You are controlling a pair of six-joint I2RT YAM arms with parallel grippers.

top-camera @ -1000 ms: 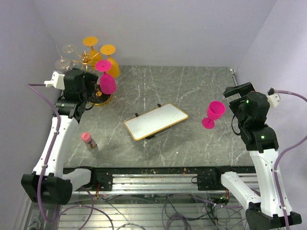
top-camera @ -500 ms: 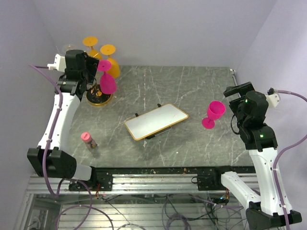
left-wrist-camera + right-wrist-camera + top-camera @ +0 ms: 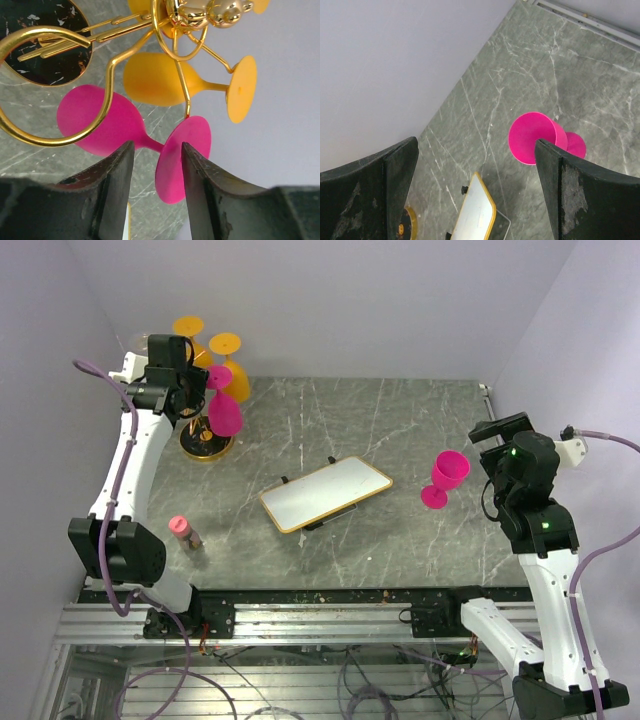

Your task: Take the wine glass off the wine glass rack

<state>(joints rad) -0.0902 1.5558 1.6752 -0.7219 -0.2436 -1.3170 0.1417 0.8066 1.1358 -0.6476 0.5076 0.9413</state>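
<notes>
The gold wine glass rack (image 3: 207,445) stands at the far left of the table; its pole and loop arms (image 3: 50,140) fill the left wrist view. A pink wine glass (image 3: 224,412) hangs upside down from one arm, its bowl (image 3: 100,120) below the loop. My left gripper (image 3: 200,388) is up at the rack, jaws half closed either side of this glass's stem and foot (image 3: 156,150), with a gap still showing. Two orange glasses (image 3: 228,345) also hang there. My right gripper (image 3: 477,160) stands wide open above another pink glass (image 3: 445,478), which stands upright on the table.
A white board with a yellow rim (image 3: 325,493) lies mid-table. A small pink-capped bottle (image 3: 184,532) stands near the left front. Walls close in behind and left of the rack. The rack's dark round base (image 3: 45,55) sits just under the hanging glasses.
My left arm has moved level over to the rack, and its jaws have narrowed round the hanging pink glass's stem. The right arm has not moved.
</notes>
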